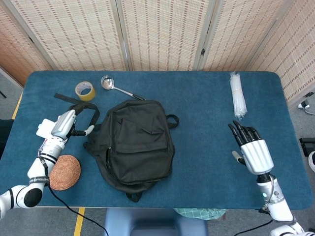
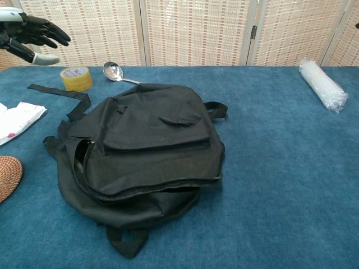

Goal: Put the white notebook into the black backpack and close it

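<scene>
The black backpack (image 1: 135, 142) (image 2: 147, 151) lies flat in the middle of the blue table, its flap down over the opening. No part of the white notebook shows in either view. My left hand (image 1: 65, 125) (image 2: 29, 33) hovers to the left of the backpack, fingers spread, holding nothing. Far to the right of the backpack my right hand (image 1: 253, 150) is raised with its fingers straight and apart, empty; the chest view does not show it.
A yellow tape roll (image 1: 84, 90) (image 2: 75, 78) and a metal ladle (image 1: 113, 86) (image 2: 115, 72) lie behind the backpack. White packets (image 1: 49, 132) and a woven coaster (image 1: 64, 171) sit at the left. A wrapped bundle of clear cups (image 1: 237, 95) (image 2: 321, 84) lies at the far right.
</scene>
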### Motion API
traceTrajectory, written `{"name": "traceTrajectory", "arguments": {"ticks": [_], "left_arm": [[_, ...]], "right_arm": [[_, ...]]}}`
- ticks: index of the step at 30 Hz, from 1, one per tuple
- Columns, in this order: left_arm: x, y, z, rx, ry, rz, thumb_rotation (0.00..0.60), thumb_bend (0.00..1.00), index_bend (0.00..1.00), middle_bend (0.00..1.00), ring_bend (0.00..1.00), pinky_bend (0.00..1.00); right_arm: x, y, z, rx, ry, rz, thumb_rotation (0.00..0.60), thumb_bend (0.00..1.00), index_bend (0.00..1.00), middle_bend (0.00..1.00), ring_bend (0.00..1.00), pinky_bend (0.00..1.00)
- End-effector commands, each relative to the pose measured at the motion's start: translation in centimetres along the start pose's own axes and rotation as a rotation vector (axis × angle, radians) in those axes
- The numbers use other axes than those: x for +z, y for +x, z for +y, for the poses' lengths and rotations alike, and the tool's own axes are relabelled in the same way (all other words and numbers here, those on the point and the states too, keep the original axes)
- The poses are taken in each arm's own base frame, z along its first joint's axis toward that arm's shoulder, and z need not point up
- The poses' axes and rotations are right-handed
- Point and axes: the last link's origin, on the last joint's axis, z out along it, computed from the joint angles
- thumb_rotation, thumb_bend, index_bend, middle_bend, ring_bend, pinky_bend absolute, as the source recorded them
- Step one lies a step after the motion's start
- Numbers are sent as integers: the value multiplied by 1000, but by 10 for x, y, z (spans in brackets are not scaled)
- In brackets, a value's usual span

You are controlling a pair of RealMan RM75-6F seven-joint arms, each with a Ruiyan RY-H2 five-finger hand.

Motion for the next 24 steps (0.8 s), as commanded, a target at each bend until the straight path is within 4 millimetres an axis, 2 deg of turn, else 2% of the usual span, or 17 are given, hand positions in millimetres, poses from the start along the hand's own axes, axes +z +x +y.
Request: {"name": "traceTrajectory", "arguments": {"ticks": [1, 5, 8, 13, 20, 24], "left_arm": [[-23, 3, -25, 75, 33, 90, 600, 524, 316, 225, 200, 13], [-44, 6, -45, 150, 54, 138, 600, 527, 324, 226, 197, 12], [-63, 10, -58, 225, 63, 177, 600, 525, 313, 225, 184, 4], [-100, 14, -76, 370, 106, 240, 600, 453, 261, 212, 157, 0], [-148, 6, -90, 374, 147, 282, 600, 410, 252, 201, 150, 0], [-171, -3, -90, 392, 141, 317, 600, 407, 252, 201, 149, 0]], "right_arm": [[-10, 6, 18, 79, -47, -55, 600, 337, 139, 214, 287, 277], [-19, 14, 36, 157, -92, -68, 600, 337, 147, 208, 278, 261], [-27, 21, 47, 179, -133, -67, 600, 337, 135, 136, 207, 175], [-47, 30, 61, 226, -210, -79, 600, 337, 7, 33, 115, 55], [-77, 34, 77, 285, -291, -134, 600, 336, 0, 3, 80, 35], [-87, 34, 79, 323, -303, -161, 600, 337, 0, 1, 73, 32]]}}
